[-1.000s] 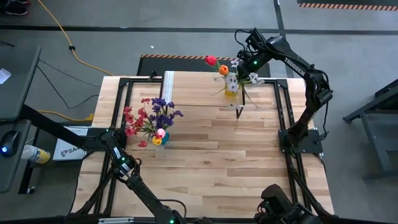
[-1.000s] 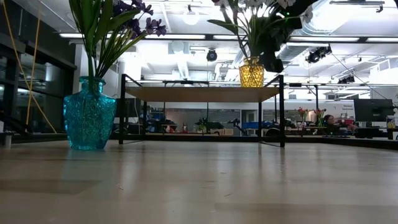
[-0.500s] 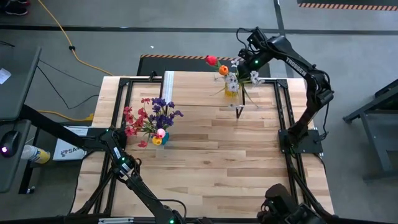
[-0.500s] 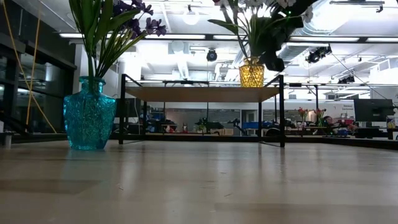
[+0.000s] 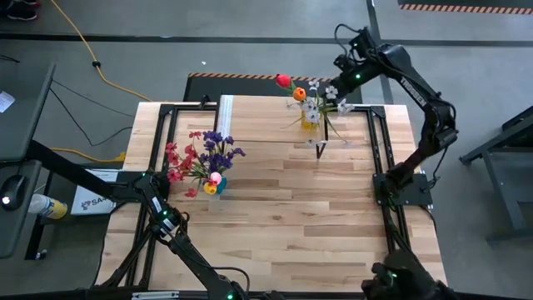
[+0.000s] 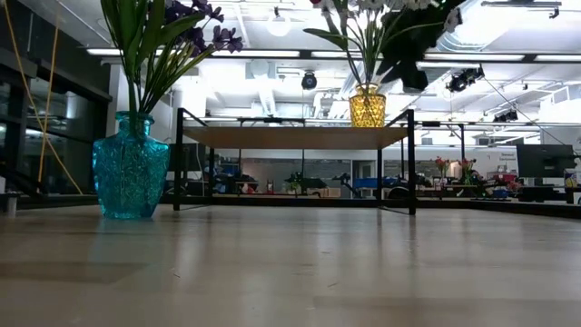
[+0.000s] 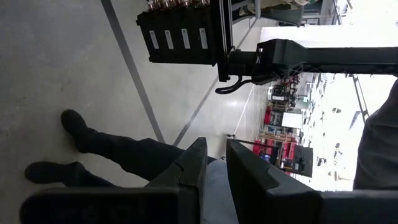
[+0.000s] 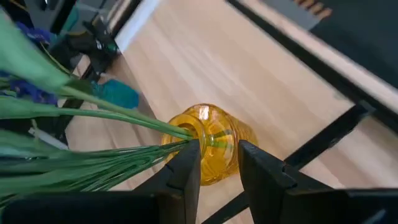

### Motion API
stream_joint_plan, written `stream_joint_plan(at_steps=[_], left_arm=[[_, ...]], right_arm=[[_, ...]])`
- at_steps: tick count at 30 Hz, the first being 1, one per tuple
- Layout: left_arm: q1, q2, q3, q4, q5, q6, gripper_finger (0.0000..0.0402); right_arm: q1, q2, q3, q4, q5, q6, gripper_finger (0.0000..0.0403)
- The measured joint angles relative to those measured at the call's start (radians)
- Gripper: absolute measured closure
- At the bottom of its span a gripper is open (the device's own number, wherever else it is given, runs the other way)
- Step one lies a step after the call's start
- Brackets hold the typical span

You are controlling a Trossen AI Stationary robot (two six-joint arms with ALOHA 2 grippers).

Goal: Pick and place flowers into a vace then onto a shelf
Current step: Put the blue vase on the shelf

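**Yellow vase with flowers standing on shelf; right gripper just above it**

The shelf (image 6: 290,136), a low light-wood board on thin black legs, stands at the far edge of the plank counter (image 5: 283,208). A yellow glass vase (image 6: 368,105) stands upright on the shelf near its right end in the low view. It holds a bunch of flowers (image 5: 310,102) with red, orange and white blooms; their green stems enter the vase mouth, as the right wrist view shows.

The right gripper (image 8: 216,163) is above the vase and to one side of the stems. Its fingers (image 8: 186,171) stand a narrow gap apart and hold nothing; the vase shows between and beyond them, apart from them. In the high view the right arm (image 5: 408,79) reaches over the far right corner of the counter.

A blue glass vase (image 6: 130,165) stands on the counter itself, well apart from the shelf, holding purple, red and pink flowers (image 5: 201,157).

The left gripper (image 7: 211,168) is off the near left side of the counter, fingers close together on nothing. Its wrist view shows floor and a person's dark-clad legs (image 7: 106,152).
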Motion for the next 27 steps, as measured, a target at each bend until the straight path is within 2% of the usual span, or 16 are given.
stream_joint_plan(at_steps=[4, 7, 16, 19, 23, 27], left_arm=[[0.000, 0.000, 0.000, 0.000, 0.000, -0.003, 0.0307], [0.000, 0.000, 0.000, 0.000, 0.000, -0.003, 0.0307], [0.000, 0.000, 0.000, 0.000, 0.025, -0.010, 0.0307], [-0.001, 0.000, 0.000, 0.000, 0.025, -0.010, 0.0307], [-0.006, 0.000, 0.000, 0.000, 0.024, -0.024, 0.0307], [-0.016, 0.000, 0.000, -0.001, 0.004, -0.040, 0.0307]], right_arm=[[-0.013, -0.059, 0.000, 0.024, 0.008, -0.002, 0.0304], [-0.013, -0.120, 0.000, 0.049, 0.053, -0.007, 0.0304], [-0.012, -0.340, 0.000, 0.195, 0.350, -0.073, 0.0304], [-0.013, -0.414, 0.000, 0.257, 0.417, -0.106, 0.0304], [-0.013, -0.503, 0.000, 0.358, 0.454, -0.132, 0.0304], [-0.012, -0.582, 0.000, 0.445, 0.446, -0.133, 0.0304]])
